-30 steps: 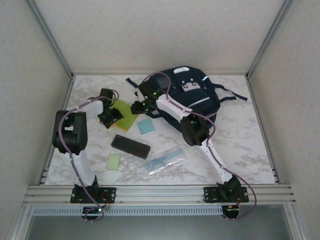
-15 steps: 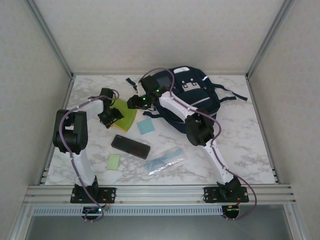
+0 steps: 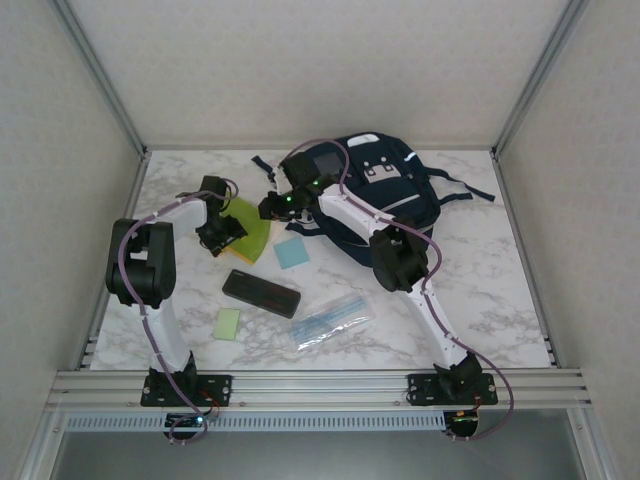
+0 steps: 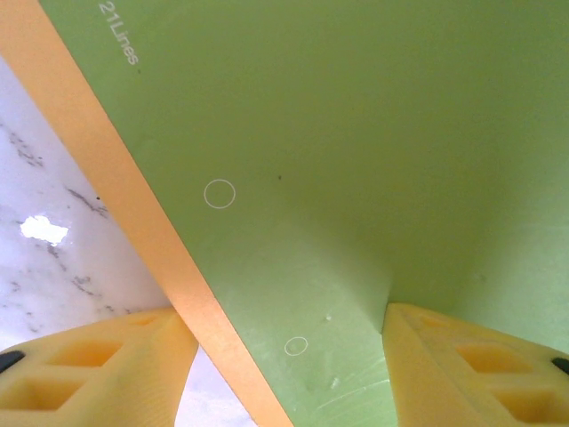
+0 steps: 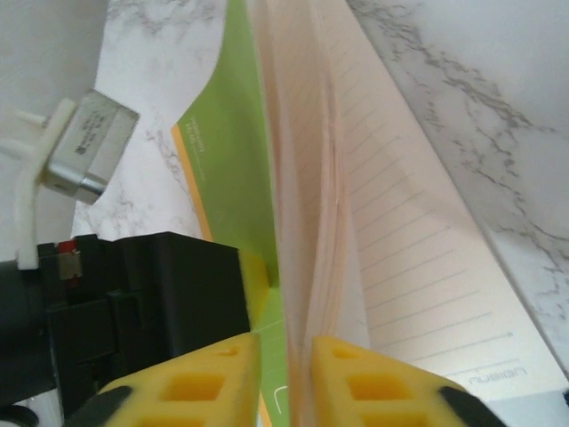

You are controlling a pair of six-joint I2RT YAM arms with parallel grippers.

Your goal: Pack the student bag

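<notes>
Nearest us, low in the overhead view, lie a clear bag of pens [image 3: 330, 320] and a small green sticky pad [image 3: 228, 323]. A black case [image 3: 261, 292] sits just above them and a blue sticky pad [image 3: 292, 252] beyond that, all loose on the marble table [image 3: 480, 290].

Further up, left of centre, a green notebook [image 3: 252, 230] stands tilted off the table. The left gripper [image 3: 222, 235] sits at its left edge. In that wrist view the fingers [image 4: 471, 365] stand wide apart with the green cover across the gap, so we read them as released and propping, not pinching. The right gripper [image 3: 272, 207] is at the notebook's upper right corner, and its fingers [image 5: 373, 387] are nearly together, clenched on the cover and the edge of the lined pages.

Farthest away, at upper centre against the back wall, the backpack [image 3: 375, 180] lies flat just beyond the right gripper, with the right forearm crossing over it. We cannot tell whether its opening is unzipped.

We see the main risk in that narrow pinch. The notebook is already fanning open, so lifting it could let the pages splay, crease or slide out. If the opening is shut or collapsed, the book could jam against the fabric. The arm's cable or the notebook could also catch on the loose straps.
</notes>
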